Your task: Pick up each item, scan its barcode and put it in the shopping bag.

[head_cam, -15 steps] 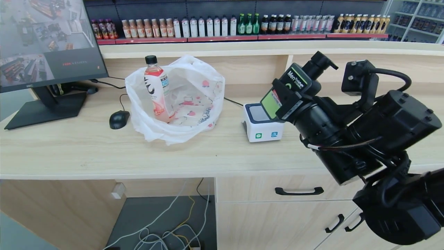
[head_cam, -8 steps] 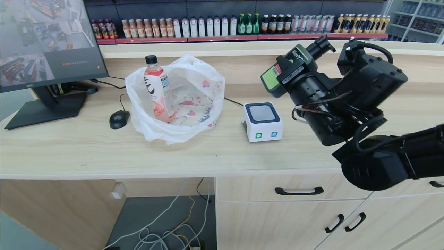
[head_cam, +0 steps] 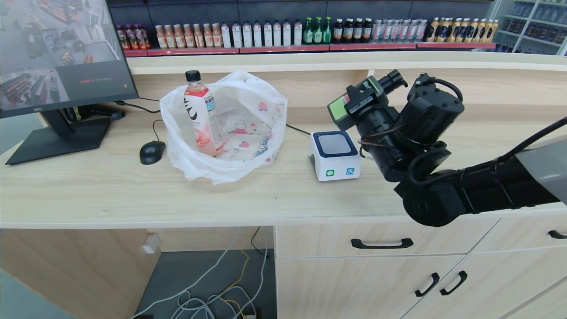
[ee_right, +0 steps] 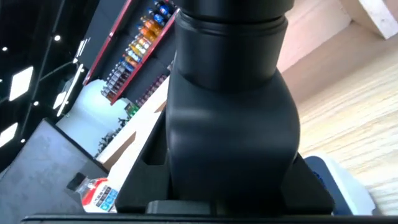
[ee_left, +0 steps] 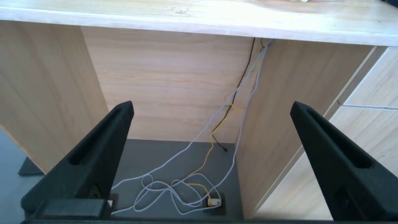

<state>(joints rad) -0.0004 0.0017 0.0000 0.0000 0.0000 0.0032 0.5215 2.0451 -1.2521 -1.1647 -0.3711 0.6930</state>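
The pale wooden table (head_cam: 110, 190) carries a monitor stand (head_cam: 62, 137), a mouse (head_cam: 152, 152), the shopping bag (head_cam: 195, 167) and a scanner (head_cam: 334, 155).

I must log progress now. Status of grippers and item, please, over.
Right gripper shut on dark bottle, aloft close to scanner. Left gripper open, empty, in front of counter. Nothing between bottle and shopping bag.

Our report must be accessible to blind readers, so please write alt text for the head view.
The right arm holds a dark bottle with a green label in its jaws, just above a white scanner on a wooden counter. Left of it, an open white shopping bag holds a pink drink bottle.
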